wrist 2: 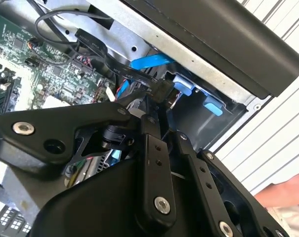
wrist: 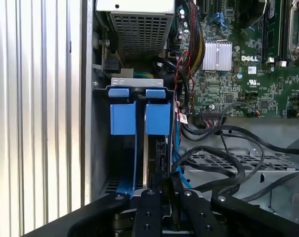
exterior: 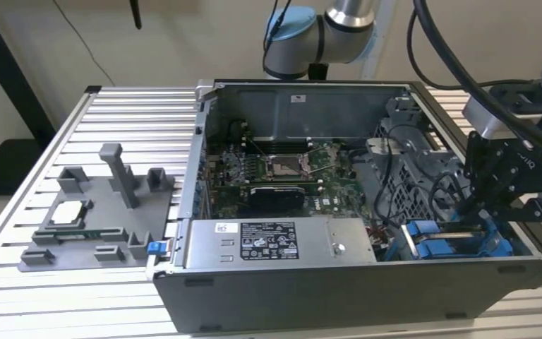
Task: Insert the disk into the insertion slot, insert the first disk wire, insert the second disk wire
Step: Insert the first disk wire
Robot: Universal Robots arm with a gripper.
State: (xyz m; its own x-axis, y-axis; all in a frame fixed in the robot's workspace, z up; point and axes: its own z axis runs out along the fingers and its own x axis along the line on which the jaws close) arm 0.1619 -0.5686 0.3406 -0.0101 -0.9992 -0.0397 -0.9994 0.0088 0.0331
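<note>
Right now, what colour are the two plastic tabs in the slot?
Blue tabs; clearest in the first wrist view.

The arm [exterior: 348, 15] is built of silver-grey tube sections with rounded joints under light blue caps [exterior: 288, 27]. Thick black cables [exterior: 445, 55] run alongside it to the wrist. The gripper [wrist 2: 160, 98] is matte black, with flat linkage bars hinged on a bulky body, fastened by round silver screws [wrist 2: 162, 205].

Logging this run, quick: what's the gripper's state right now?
Gripper: jaws closed on a black wire plug.
</note>
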